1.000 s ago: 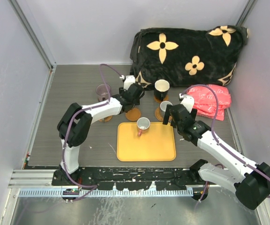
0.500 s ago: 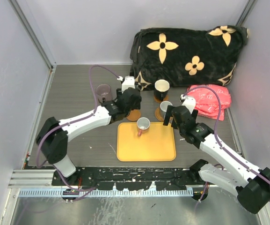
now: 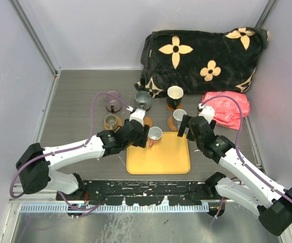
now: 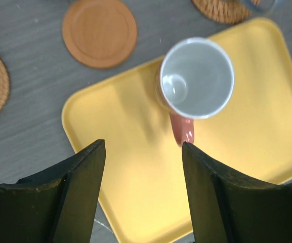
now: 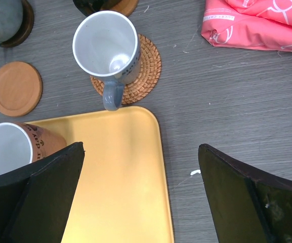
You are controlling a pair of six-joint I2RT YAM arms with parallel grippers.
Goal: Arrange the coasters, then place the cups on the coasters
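Left gripper, half open, empty, has swung back to the pink-handled white-lined mug on the yellow rectangular tray, likely next for the orange-brown round coaster at eleven o'clock. Right gripper wide open.

The yellow rectangular tray looks smooth and faintly glossy. The woven tan wicker coaster is rough, the orange-brown round coaster matt. The grey bench is wood-grained.

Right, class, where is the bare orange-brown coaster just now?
In the right wrist view the orange-brown coaster lies at the left, just beyond the yellow tray, left of the wicker coaster holding a grey mug.
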